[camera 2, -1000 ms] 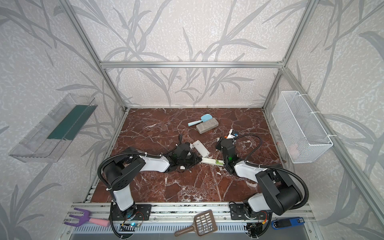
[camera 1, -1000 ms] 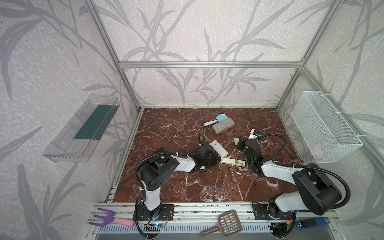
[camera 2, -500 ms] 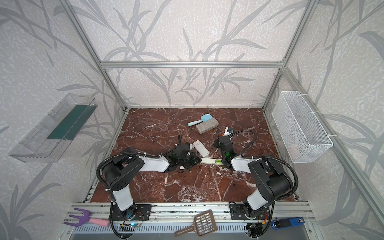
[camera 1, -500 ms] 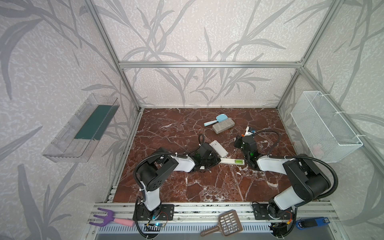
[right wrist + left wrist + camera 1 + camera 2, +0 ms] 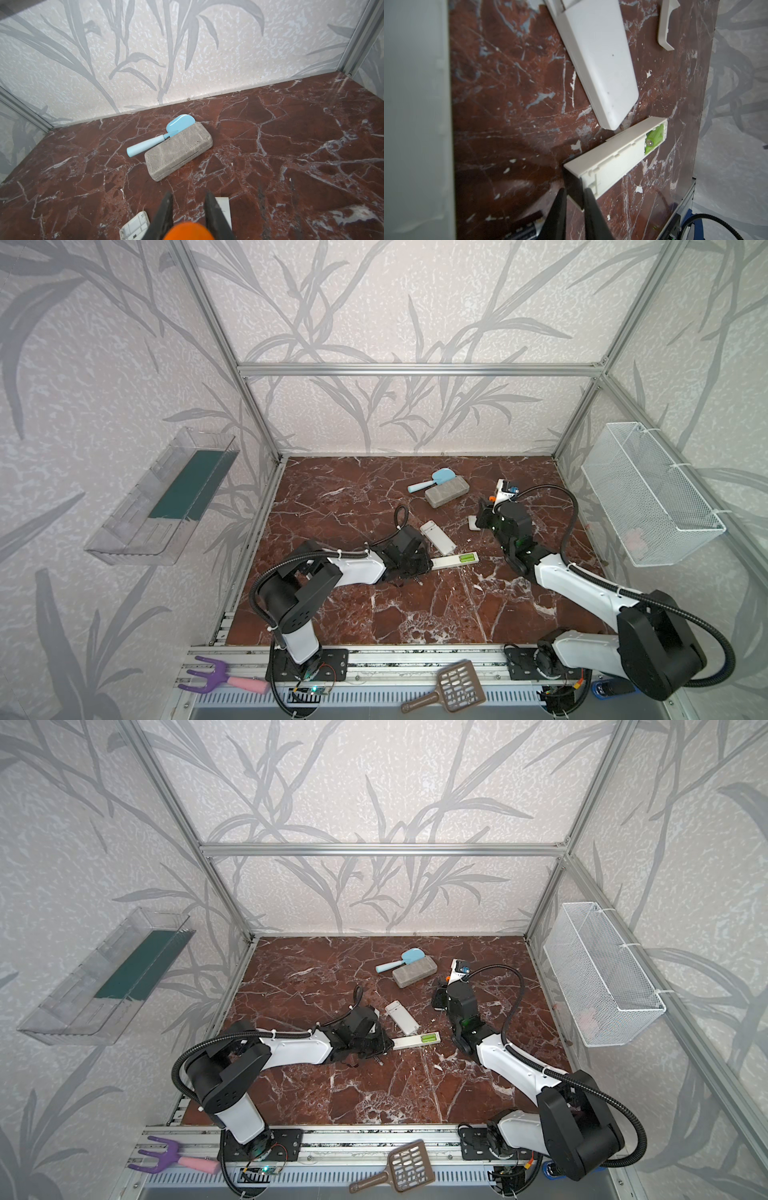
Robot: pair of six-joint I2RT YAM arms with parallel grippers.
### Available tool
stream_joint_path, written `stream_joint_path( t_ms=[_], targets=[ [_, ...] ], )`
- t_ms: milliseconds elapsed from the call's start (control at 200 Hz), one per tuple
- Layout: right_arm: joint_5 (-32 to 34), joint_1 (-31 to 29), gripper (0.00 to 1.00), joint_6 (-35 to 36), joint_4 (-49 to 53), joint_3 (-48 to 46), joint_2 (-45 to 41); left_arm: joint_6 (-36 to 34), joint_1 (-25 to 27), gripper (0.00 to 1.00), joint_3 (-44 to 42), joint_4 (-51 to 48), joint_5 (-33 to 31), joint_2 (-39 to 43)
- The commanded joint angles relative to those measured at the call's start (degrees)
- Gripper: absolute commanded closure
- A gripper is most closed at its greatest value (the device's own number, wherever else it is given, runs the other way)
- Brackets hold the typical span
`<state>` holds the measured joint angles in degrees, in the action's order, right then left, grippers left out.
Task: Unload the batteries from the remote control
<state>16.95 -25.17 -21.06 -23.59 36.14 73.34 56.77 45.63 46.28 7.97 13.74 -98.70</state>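
Right gripper (image 5: 188,194) has withdrawn, pinching orange-handled screwdriver (image 5: 187,230). Left gripper (image 5: 575,191) straddles remote control (image 5: 612,158) end; clamping unclear. Risk: remote slipping leaves lime battery (image 5: 654,139) lodged.

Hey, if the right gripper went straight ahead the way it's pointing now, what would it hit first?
Probably the grey stone-look case, straight ahead of the right gripper, which holds an orange-handled tool. Depth is unclear: if it aims slightly downward, the marble tabletop before the case could come first.
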Motion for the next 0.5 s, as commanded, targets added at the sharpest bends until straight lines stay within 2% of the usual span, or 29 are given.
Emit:
stream_joint_path(
  t_ms=[0,495],
  targets=[
    [0.08,-0.08,1.00,1.47,1.56,-0.59,1.36,-2.89,-0.36,0.79,1.28,-7.18,-3.55,1.73],
    [2.18,-4.98,1.00,4.75,-7.35,0.26,10.91,-3.99,0.87,0.79,3.46,-9.64,-4.59,0.79]
  ],
)
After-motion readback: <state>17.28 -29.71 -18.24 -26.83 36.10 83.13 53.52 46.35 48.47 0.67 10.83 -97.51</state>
